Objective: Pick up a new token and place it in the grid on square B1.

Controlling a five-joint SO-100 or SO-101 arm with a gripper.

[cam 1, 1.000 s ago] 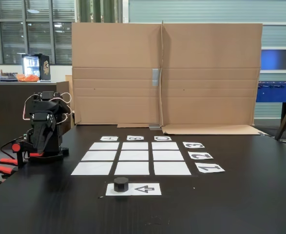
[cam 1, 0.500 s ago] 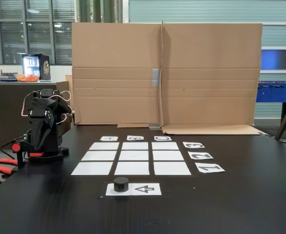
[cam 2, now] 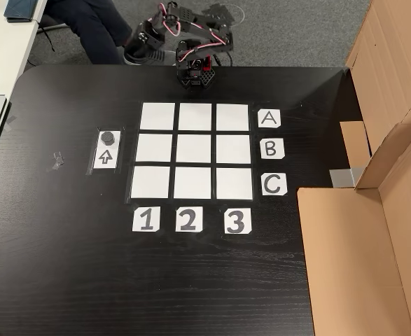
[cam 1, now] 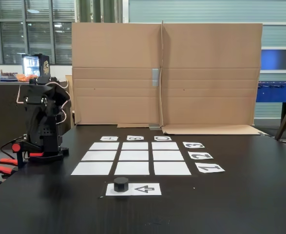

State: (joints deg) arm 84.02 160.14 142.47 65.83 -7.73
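Observation:
The black token (cam 1: 121, 184) (cam 2: 108, 136) sits on a white arrow-printed sheet (cam 1: 145, 189) (cam 2: 105, 157) beside the grid (cam 1: 134, 156) (cam 2: 194, 150). Square B1 (cam 1: 132, 168) (cam 2: 154, 148) is bare white paper, the middle cell of the row nearest the arrow sheet. No other grid cell holds anything. My arm (cam 1: 41, 117) stands on its base at the table's edge, partly raised and far from the token. The gripper (cam 2: 143, 42) reaches out past the table edge, dark against a dark background, so its jaws cannot be made out.
A tall cardboard wall (cam 1: 167, 73) (cam 2: 373, 231) stands along the table side beyond the A B C labels. A person's legs (cam 2: 86, 24) are near the robot base. A bit of tape (cam 2: 55, 159) lies on the black table (cam 2: 65, 266).
The arm has risen from its folded-down pose, its upper part now higher and tilted back. The token and papers have not moved.

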